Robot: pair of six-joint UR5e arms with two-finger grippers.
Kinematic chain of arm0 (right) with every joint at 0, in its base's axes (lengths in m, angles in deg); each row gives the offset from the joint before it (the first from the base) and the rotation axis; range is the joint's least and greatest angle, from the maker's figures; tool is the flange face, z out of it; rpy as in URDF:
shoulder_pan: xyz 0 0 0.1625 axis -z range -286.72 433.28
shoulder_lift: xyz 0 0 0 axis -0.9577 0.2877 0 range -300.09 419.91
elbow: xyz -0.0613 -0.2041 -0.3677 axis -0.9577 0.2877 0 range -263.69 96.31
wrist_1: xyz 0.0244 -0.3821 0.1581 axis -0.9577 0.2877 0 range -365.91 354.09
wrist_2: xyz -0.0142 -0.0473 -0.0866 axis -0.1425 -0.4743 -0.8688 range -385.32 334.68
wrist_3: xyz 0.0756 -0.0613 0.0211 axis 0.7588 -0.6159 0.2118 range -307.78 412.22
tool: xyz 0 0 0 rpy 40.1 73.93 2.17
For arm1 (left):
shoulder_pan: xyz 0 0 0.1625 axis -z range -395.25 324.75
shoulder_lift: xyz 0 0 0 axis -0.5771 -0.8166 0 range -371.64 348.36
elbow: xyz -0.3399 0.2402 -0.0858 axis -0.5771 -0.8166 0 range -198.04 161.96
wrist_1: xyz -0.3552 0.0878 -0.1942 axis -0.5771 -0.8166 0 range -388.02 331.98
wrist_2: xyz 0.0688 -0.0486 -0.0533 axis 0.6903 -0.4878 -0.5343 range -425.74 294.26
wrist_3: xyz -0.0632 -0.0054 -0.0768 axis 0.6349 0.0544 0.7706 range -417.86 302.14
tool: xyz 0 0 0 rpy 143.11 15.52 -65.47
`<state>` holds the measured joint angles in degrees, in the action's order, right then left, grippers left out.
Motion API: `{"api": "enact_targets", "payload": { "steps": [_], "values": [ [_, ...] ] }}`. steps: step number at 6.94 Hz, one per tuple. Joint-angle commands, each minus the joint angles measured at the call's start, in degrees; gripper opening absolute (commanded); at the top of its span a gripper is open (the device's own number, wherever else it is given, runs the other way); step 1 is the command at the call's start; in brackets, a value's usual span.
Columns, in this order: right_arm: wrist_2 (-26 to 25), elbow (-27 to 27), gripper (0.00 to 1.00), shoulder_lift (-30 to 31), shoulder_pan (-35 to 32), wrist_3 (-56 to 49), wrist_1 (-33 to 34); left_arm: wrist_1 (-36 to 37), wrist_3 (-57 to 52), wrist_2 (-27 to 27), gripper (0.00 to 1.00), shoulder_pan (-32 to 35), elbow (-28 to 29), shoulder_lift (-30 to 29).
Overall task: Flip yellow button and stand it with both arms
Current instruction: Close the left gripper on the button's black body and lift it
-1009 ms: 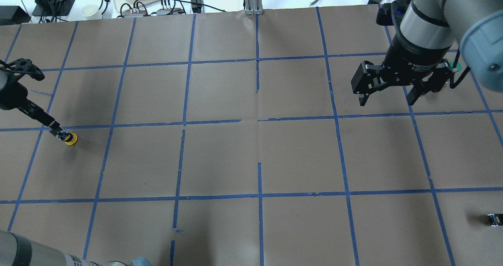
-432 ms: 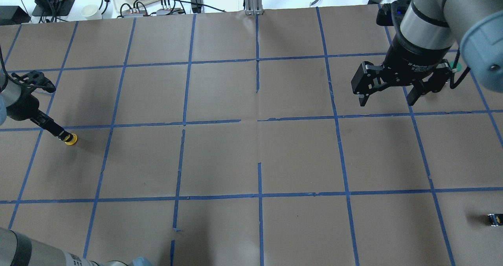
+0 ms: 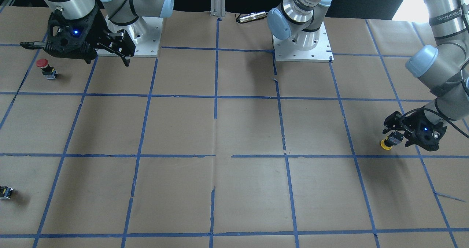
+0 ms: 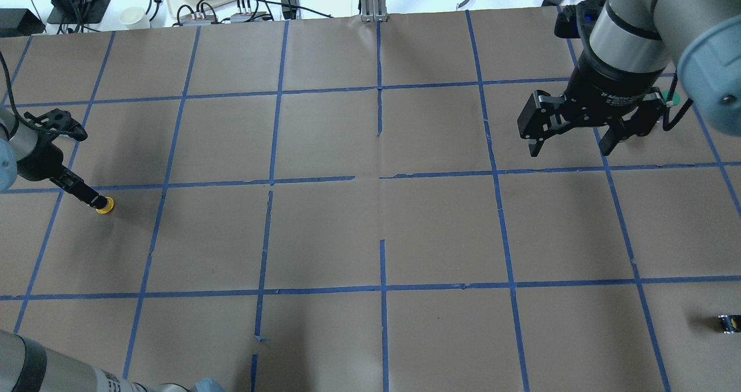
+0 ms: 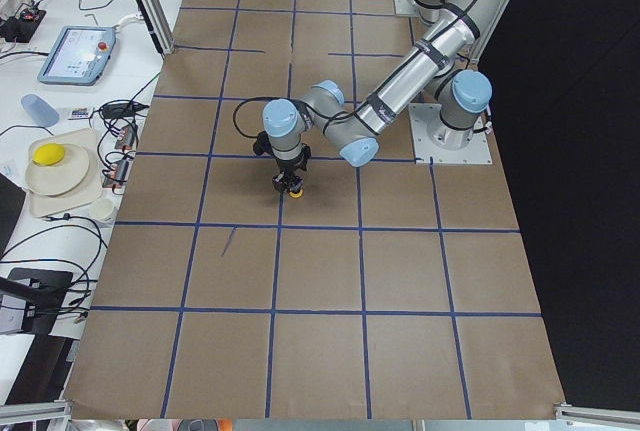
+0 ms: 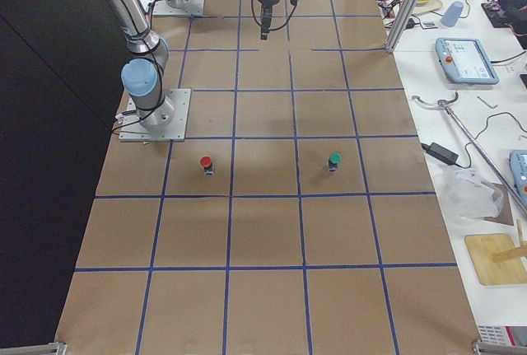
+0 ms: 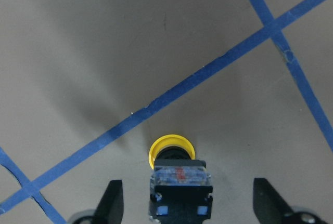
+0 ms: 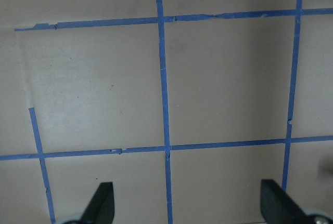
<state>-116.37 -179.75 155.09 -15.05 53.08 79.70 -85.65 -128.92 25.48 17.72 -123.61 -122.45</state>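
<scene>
Fingers (image 7: 113,203) of the left gripper (image 7: 188,206) stand apart, flanking the yellow button (image 7: 179,174) untouched.
Standing upside down at the table's (image 4: 324,235) left end, it looks light, rigid, slick on the round cap: pinch its flat-sided body. Right gripper (image 4: 569,147) gapes, well apart.

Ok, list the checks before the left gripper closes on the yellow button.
1. The left gripper open: ok.
2. The yellow button between its fingers, untouched: ok.
3. Button upright: not ok, standing upside down.
4. The right gripper open, empty: ok.
5. Right gripper near button: not ok, far across the table.
6. Fingertip clearance above paper: cannot tell.
</scene>
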Motion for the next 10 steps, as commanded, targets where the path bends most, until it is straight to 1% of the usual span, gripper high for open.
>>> {"api": "enact_targets", "payload": {
  "steps": [1, 2, 4, 5, 6, 7, 8, 9, 10],
  "values": [
    [-0.09, 0.09, 1.00, -0.17, 0.00, 0.02, -0.09, 0.68, -1.09, 1.32, 0.75, -0.06, -0.86, -0.11],
    [-0.09, 0.09, 1.00, -0.26, 0.00, -0.07, -0.17, 0.76, -1.53, 2.20, 0.57, 0.03, -0.87, -0.11],
    [-0.17, 0.17, 1.00, -0.26, 0.00, 0.02, -0.09, 0.59, -1.53, 2.30, 0.28, -0.06, -0.78, 0.15],
    [-0.17, 0.17, 1.00, -0.52, 0.00, -0.07, -0.09, -0.11, -1.45, 2.30, 0.21, 0.03, -0.17, 0.50],
    [0.17, 0.17, 1.00, -0.53, 0.00, -0.07, 0.00, -1.51, -0.66, 1.78, 0.19, 0.98, 0.53, 1.90],
    [0.18, 0.17, 1.00, -0.61, 0.09, -0.77, 0.26, -7.35, 0.56, -1.19, 0.19, 1.25, 2.28, 3.74],
    [0.00, 0.44, 1.00, -0.79, 0.87, -0.95, -0.35, -16.37, 3.62, -6.09, 0.19, 1.61, 4.56, 5.23],
    [0.17, 0.70, 1.00, -0.53, 1.05, -0.95, -1.66, -25.86, 4.35, -11.53, 0.19, 2.65, 6.75, 6.29],
    [0.70, 0.88, 1.00, -0.53, 1.05, -0.95, -1.32, -34.22, 4.53, -18.64, 0.19, 4.32, 8.26, 6.57]
  ]
}}
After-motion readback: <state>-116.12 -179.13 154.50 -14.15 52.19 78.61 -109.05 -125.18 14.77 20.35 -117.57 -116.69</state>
